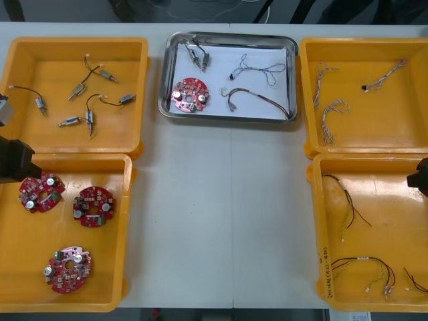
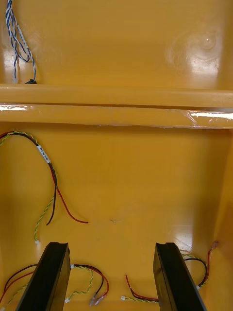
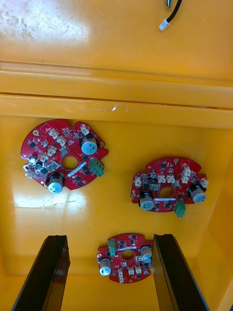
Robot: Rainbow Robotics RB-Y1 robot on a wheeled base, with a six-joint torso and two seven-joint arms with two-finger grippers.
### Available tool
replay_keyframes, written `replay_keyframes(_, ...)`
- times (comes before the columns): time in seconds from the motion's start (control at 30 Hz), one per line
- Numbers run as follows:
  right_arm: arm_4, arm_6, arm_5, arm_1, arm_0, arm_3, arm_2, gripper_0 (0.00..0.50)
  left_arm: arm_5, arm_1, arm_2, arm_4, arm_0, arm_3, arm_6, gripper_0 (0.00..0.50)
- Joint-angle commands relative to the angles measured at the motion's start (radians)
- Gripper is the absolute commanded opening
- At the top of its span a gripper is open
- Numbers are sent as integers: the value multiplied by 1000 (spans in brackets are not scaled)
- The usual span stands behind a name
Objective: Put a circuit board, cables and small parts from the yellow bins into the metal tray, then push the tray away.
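The metal tray (image 1: 221, 75) sits at the table's far middle. It holds a red circuit board (image 1: 190, 95), two small metal parts (image 1: 199, 55), a blue and white cable (image 1: 257, 67) and a red and yellow cable (image 1: 259, 101). At the table's left edge, my left gripper (image 1: 15, 160) hangs over the near left bin (image 1: 20, 267). In the left wrist view that gripper (image 3: 109, 272) is open above three boards (image 3: 63, 154), one of them (image 3: 126, 257) between its fingers. My right gripper (image 1: 421, 175) (image 2: 114, 277) is open over red and yellow cables (image 2: 48, 194).
The far left bin (image 1: 53, 53) holds several small metal parts on black cables (image 1: 87, 120). Twisted cables (image 1: 331, 114) lie in the far right bin (image 1: 374, 127). In the near right bin (image 1: 394, 221) there are more cables (image 1: 364, 264). Bare table lies between the bins.
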Motion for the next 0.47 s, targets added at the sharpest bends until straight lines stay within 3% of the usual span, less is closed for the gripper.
replay_keyframes(0.03,-8,-34,3,-10,15,-23,-29,500,7,45,33,8,12,-29,-35,500)
replay_keyframes(0.47,-8,-34,3,-10,15,-23,-29,500,7,45,33,8,12,-29,-35,500)
